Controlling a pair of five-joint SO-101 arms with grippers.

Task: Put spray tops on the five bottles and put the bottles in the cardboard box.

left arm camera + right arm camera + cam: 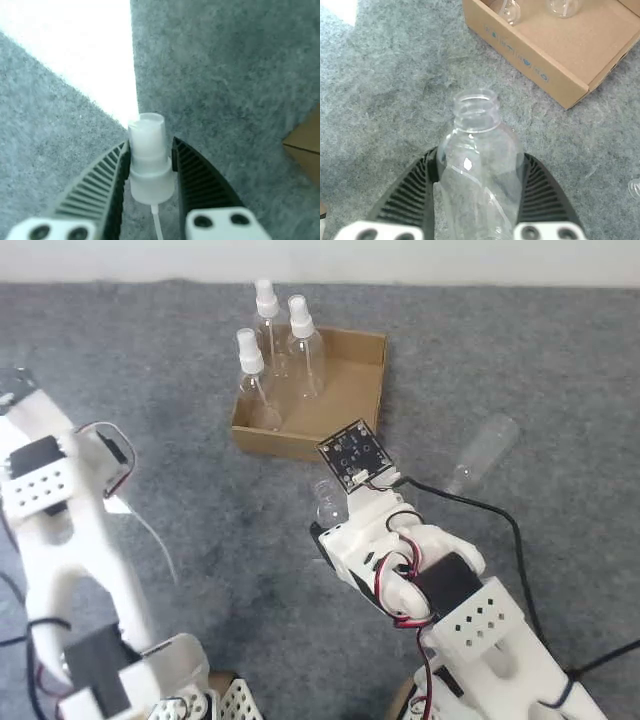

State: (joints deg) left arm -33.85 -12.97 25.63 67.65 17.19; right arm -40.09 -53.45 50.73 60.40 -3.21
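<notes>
Gripping a white spray top (148,160) between both ribbed fingers, the left gripper (149,146) sits close to the left edge of the grey desk (200,540), and a thin tube runs out of the top's base. Moving across to the middle, the cardboard box (355,390) lies near the desk's far edge. Three capped bottles (305,355) stand upright inside it, bunched along its left side, while the rest of its floor is bare. Just in front of the box's near wall, the right gripper (480,157) has its claw clamped around the body of an open bottle (480,170). That one is clear, its neck is uncapped, and its mouth points toward the box. Further right, well apart from the box, the last bottle (480,455) lies on its side on the desk, also with no top.
</notes>
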